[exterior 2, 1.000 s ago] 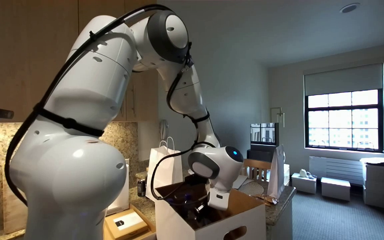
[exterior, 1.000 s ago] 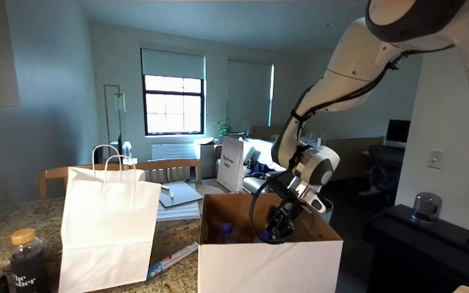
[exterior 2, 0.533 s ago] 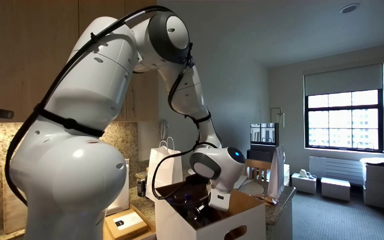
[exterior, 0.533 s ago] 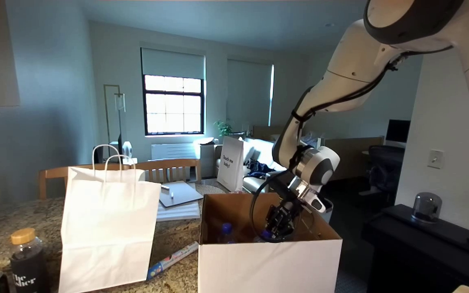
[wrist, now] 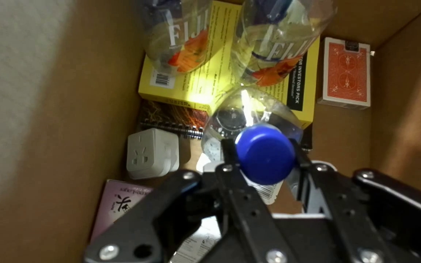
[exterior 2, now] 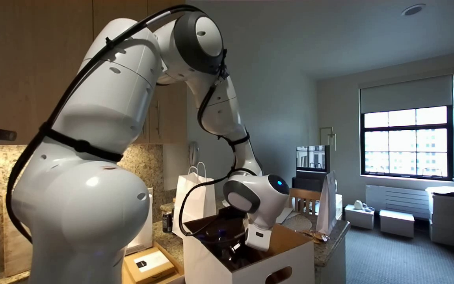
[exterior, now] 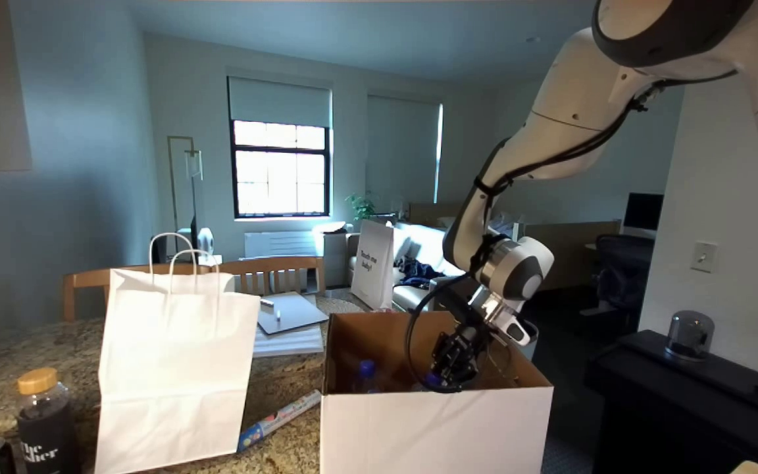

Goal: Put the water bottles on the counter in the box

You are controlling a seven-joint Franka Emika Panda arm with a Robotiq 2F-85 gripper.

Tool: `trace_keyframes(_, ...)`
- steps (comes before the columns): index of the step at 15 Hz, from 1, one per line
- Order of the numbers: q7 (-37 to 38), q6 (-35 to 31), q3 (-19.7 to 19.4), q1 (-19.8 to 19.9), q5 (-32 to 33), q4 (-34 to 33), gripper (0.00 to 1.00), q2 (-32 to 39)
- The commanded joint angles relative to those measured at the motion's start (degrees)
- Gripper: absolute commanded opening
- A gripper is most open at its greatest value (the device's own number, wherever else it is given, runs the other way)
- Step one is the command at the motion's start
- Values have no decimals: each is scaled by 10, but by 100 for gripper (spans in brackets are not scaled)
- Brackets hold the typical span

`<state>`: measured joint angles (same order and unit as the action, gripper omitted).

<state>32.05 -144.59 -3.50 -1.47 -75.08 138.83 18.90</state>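
Inside the box [exterior: 435,431], my gripper [wrist: 263,151] is shut on a clear water bottle's blue cap [wrist: 266,157], one finger on each side. The bottle's body slants away below the cap in the wrist view. Two more water bottles, a left FIJI bottle [wrist: 175,40] and a right FIJI bottle [wrist: 280,44], are in the box at the top of that view. A blue-capped bottle [exterior: 366,375] shows behind the box's front wall in an exterior view, left of the gripper. The speckled counter [exterior: 280,395] runs left of the box.
The box holds a yellow book [wrist: 196,87], a red card deck [wrist: 346,73], a white adapter [wrist: 152,153] and a purple packet [wrist: 119,204]. On the counter are a white paper bag [exterior: 175,368], a tube [exterior: 280,420] and a dark wooden-lidded bottle [exterior: 43,421]. Box walls surround my gripper.
The arm has shifted only very slightly, a little to the right in an exterior view. Box and surroundings look the same.
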Motion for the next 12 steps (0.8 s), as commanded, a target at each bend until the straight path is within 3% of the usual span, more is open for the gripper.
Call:
trace_keyframes(1, -46, 3, 0, 12, -30, 45, 15, -50)
trace_keyframes(7, -70, -76, 6, -6, -30, 68, 15, -138)
trace_keyframes(10, -16, -178, 28, -33, 32, 58, 15, -142)
trace_keyframes(12, 52, -242, 30, -60, 116, 57, 15, -119)
